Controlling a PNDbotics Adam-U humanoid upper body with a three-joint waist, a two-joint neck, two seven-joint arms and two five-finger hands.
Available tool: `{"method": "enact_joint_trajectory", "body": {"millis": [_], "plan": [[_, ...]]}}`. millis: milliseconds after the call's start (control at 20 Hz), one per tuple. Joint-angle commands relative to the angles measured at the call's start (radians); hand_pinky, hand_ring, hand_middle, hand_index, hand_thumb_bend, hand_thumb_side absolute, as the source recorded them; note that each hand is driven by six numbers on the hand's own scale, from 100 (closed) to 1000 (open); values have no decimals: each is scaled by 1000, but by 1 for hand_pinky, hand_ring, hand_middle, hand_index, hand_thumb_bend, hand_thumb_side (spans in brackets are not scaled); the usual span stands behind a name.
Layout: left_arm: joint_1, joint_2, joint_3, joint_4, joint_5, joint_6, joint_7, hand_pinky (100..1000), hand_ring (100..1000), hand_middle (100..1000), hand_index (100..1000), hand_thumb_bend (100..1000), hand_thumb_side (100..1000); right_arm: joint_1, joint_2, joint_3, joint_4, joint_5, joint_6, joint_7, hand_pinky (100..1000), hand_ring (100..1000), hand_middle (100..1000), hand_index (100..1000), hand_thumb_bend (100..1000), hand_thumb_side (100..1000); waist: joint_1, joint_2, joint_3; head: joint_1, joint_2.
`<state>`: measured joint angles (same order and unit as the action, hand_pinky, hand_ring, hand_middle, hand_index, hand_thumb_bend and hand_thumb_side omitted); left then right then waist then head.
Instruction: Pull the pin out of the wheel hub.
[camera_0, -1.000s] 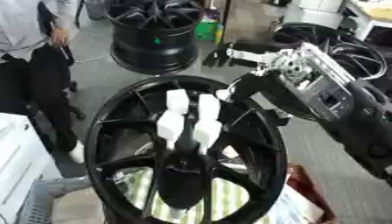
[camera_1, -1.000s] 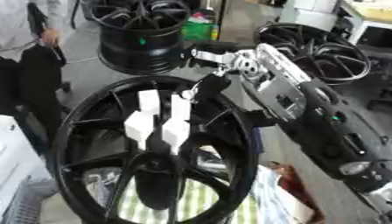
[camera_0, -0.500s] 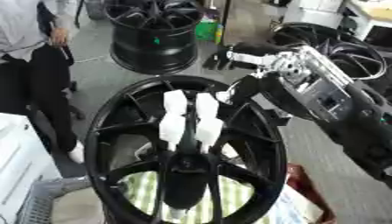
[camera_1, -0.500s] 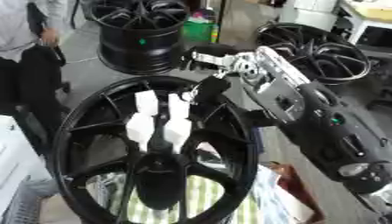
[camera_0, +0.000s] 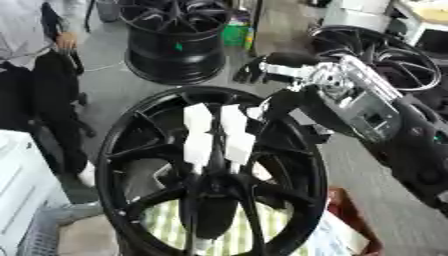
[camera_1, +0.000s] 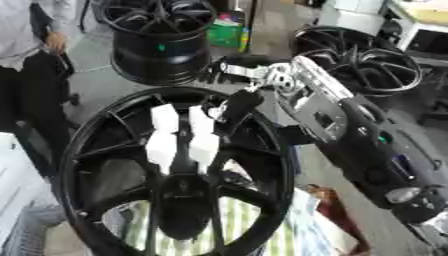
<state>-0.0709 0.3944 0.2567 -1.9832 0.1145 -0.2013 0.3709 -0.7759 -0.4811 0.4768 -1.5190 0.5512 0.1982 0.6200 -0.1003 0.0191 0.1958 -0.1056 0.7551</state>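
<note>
A large black wheel hub (camera_0: 122, 150) lies flat in front of me, its spokes meeting at the centre. Four white blocks stand on the hub's middle. My right hand (camera_0: 278, 97) reaches in from the right on a silver and black arm. It sits at the hub's far right rim with its dark fingers open. Its fingertips are near a small pale piece, the pin (camera_0: 255, 111), just inside the rim. The pin's length is hidden.
Another black wheel (camera_0: 175, 40) stands on the floor behind, and a third wheel (camera_1: 367, 55) lies at the back right. A person in dark trousers (camera_0: 35, 95) stands at the left. A striped cloth (camera_0: 232, 240) lies under the hub. A white box (camera_0: 22, 190) is at the lower left.
My right hand has barely moved at the far rim. The whole picture has drifted a little. The white blocks stay over the hub's centre.
</note>
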Motion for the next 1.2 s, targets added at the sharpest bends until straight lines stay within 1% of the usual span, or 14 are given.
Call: {"method": "enact_joint_trajectory", "body": {"millis": [50,350,750,900,950,1200], "plan": [[-6,13,11,-17,-1,-1,-3,838,843,650,849,364,467,-11,-24,-1,-3,9,-6,20,844,865,817,893,231,444,6,-9,-4,-7,9],[-3,13,10,-17,-2,-1,-4,839,843,650,849,363,468,1,-27,10,-16,-2,-18,64,848,872,819,899,250,475,5,-8,-5,0,12],[-2,12,9,-17,-1,-2,-9,839,843,650,849,362,468,11,-30,18,-11,7,-38,112,856,878,823,899,304,441,4,-7,-4,5,7],[-2,11,9,-17,0,-3,-11,839,843,650,849,362,468,13,-29,17,-6,13,-44,117,856,878,823,899,304,441,4,-7,-4,5,7],[-2,11,9,-17,0,-3,-11,840,843,649,849,361,471,14,-29,17,-4,14,-45,117,861,884,828,900,318,435,3,-6,-4,5,6],[2,8,8,-17,2,0,-14,840,844,649,849,358,473,17,-27,11,5,11,-51,115,857,880,824,898,299,438,3,-4,-3,8,6]]}}
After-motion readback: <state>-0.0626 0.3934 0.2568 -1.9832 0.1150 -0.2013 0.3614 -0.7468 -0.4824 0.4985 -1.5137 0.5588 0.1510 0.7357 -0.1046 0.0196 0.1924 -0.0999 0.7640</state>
